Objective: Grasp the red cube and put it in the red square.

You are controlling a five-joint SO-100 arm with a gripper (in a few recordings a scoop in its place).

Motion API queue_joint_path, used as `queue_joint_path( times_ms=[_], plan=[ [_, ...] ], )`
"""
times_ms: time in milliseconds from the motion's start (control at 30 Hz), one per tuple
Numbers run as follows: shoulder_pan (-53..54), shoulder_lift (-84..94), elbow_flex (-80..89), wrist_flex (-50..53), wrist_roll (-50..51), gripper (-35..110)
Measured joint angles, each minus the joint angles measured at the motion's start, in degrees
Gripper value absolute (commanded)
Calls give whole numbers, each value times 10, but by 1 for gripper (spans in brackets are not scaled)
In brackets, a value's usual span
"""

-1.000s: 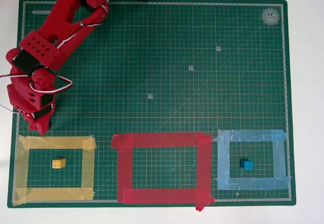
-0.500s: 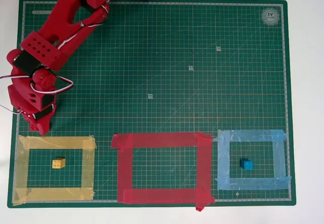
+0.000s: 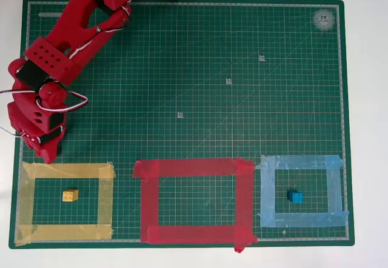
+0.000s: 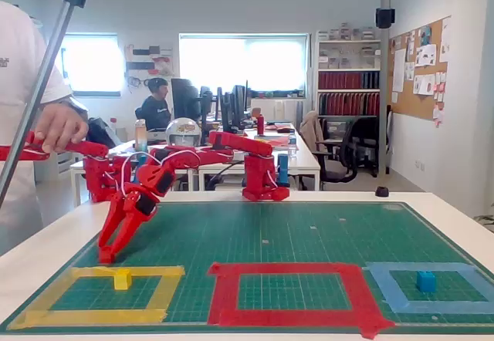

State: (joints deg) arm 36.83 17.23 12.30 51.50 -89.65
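Note:
The red arm reaches down the left side of the green mat. Its gripper points down with the tips at the mat, just above the top left corner of the yellow tape outline. From the fixed view the gripper touches the mat behind that outline. The red cube is hidden or lost against the red fingers, and I cannot tell whether the jaws hold anything. The red square of tape lies at the mat's front middle with nothing inside it.
A yellow block sits inside the yellow outline. A blue block sits inside the light-blue outline at the right. A person stands at the table's left edge.
The gripper has hardly moved; the blocks and tape have not moved.

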Motion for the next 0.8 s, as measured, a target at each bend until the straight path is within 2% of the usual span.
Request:
queue_joint_path(
  times_ms=[800],
  plan=[
    [7,-10,0,-11,-5,20]
  ],
)
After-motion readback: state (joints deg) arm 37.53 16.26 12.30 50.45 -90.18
